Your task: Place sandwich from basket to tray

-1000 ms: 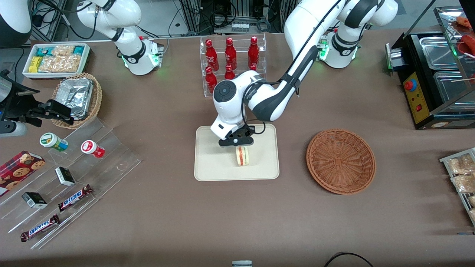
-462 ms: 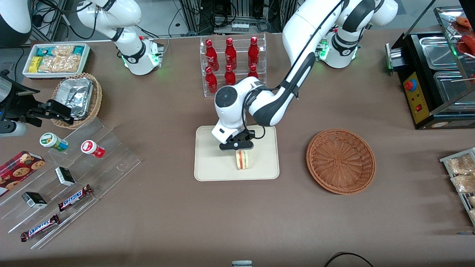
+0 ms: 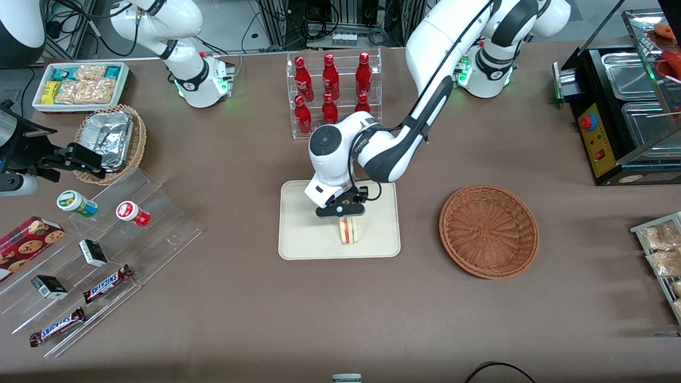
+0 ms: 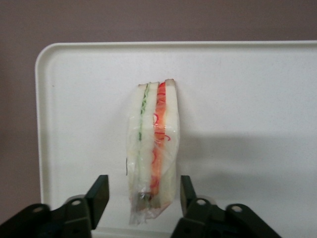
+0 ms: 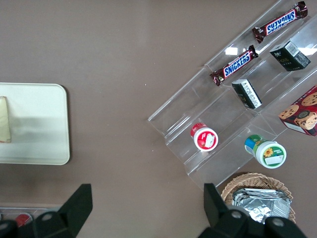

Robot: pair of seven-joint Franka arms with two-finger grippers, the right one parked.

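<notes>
The sandwich point(image 3: 349, 231) stood on edge on the tray point(image 3: 303, 239), its long axis running toward the front camera and away; the claw point(image 3: 341, 209) hung directly above its farther end, fingers point(image 4: 97, 194) spread wide with a gap on each side of the bread, gripping nothing; a straight lift looked clear. The basket point(image 3: 488, 231) sat empty on the worktop toward the working arm's end, well apart; farther off, a rack of red bottles point(image 3: 330, 85) stood close by the arm.
</notes>
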